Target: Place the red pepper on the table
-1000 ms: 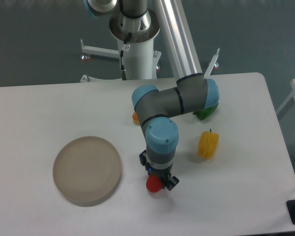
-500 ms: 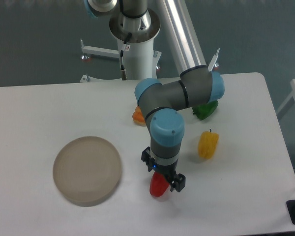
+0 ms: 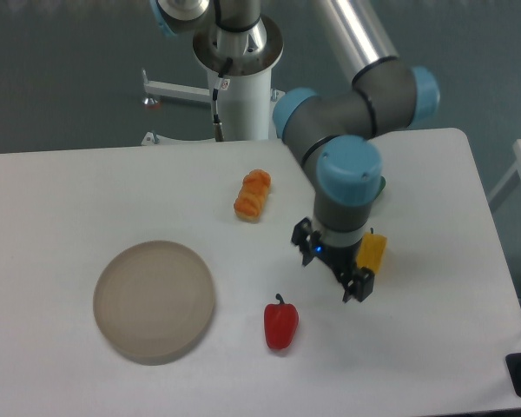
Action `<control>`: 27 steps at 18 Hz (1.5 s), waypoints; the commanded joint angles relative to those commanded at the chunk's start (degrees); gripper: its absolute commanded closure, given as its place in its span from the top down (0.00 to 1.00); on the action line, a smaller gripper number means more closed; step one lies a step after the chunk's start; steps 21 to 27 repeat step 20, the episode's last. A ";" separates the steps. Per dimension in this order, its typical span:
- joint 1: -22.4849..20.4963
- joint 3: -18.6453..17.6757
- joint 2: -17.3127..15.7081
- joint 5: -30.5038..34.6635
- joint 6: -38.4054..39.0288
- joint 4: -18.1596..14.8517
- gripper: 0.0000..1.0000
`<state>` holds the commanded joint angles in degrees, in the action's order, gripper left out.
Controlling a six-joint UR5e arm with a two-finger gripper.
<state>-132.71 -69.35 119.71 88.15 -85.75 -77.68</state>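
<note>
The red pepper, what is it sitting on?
The red pepper sits straight on the white table, beside the plate. The spot underneath it is hidden.

Table (image 3: 87,191) with red pepper (image 3: 280,324), plate (image 3: 154,301)

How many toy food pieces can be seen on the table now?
4: the glossy red pepper right of the round beige plate, the orange ridged croissant-like piece farther back, the yellow piece partly behind the gripper, the green piece partly behind the arm. The arm may hide more.

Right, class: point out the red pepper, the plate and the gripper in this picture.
red pepper (image 3: 280,325), fixed camera view, middle of its glossy body.
plate (image 3: 154,301), fixed camera view, centre of its bare top.
gripper (image 3: 335,269), fixed camera view, midway between its fingertips.
</note>
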 joint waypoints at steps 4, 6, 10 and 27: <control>-1.59 -0.79 -0.79 1.67 -6.53 -1.33 1.00; -1.50 -1.58 -0.97 2.37 -6.53 -0.98 1.00; -1.42 -2.02 -0.97 2.46 -6.80 -0.71 1.00; -1.42 -2.55 -0.88 2.46 -6.97 -0.71 1.00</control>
